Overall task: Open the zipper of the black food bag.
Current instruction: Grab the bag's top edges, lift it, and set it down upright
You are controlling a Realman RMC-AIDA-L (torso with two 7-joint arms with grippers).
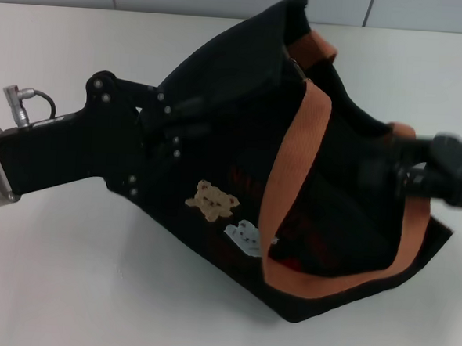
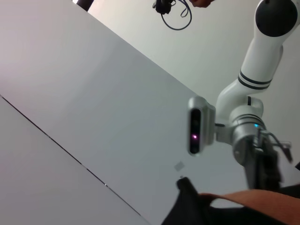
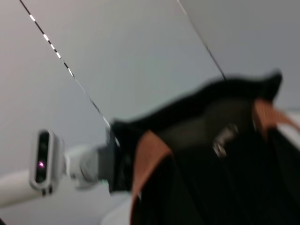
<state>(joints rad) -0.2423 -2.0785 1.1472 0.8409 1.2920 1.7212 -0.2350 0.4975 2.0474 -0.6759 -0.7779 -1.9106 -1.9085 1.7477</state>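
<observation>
Now — black food bag between grippers | left gripper clenched on bag (right unclear)

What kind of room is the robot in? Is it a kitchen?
Probably not a kitchen; it looks like a robot test lab. There is only a plain white table, bare pale wall panels, and one black food bag held by the left gripper.

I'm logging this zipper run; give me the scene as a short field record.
bag: black food bag on the white table, tipped over
straps: two orange-brown handles
zipper: small metal pull tab near the top rim
left gripper: against the bag's side
right gripper: at the bag's opposite end
</observation>
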